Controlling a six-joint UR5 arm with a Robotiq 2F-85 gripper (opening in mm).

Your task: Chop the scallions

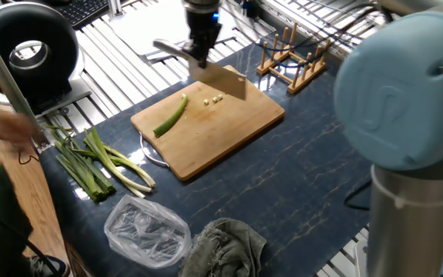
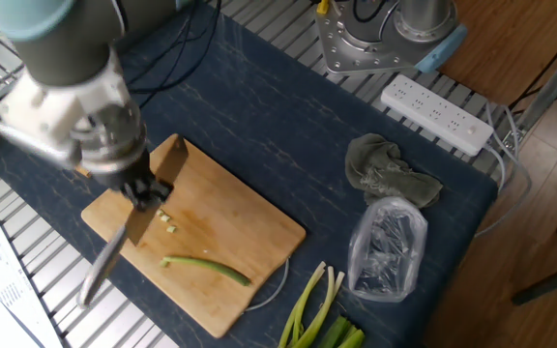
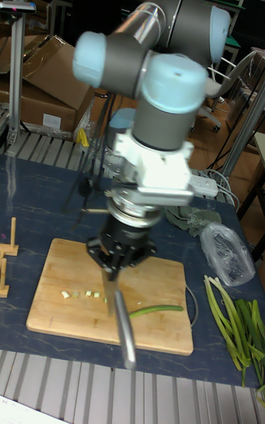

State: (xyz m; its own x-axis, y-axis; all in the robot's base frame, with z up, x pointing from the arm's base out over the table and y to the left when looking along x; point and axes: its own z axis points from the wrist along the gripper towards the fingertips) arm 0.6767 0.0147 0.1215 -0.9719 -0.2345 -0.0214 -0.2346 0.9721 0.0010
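A bamboo cutting board (image 1: 229, 131) holds one green scallion stalk (image 1: 171, 115) and a few small chopped bits (image 1: 214, 99). My gripper (image 1: 201, 52) is shut on a cleaver-like knife (image 1: 228, 81), its blade just above the board behind the bits. In the other fixed view the gripper (image 2: 146, 190) holds the knife (image 2: 104, 271) over the bits (image 2: 169, 223), with the stalk (image 2: 206, 268) nearer the board's front. The tall fixed view shows the gripper (image 3: 116, 268), knife handle (image 3: 126, 336), stalk (image 3: 156, 311) and bits (image 3: 81, 294).
A bundle of whole scallions (image 1: 98, 163) lies on the dark table left of the board. A clear plastic bag (image 1: 146, 229) and a grey cloth (image 1: 225, 245) sit near the front. A wooden rack (image 1: 292, 58) stands behind the board. A power strip (image 2: 438, 114) lies at the table edge.
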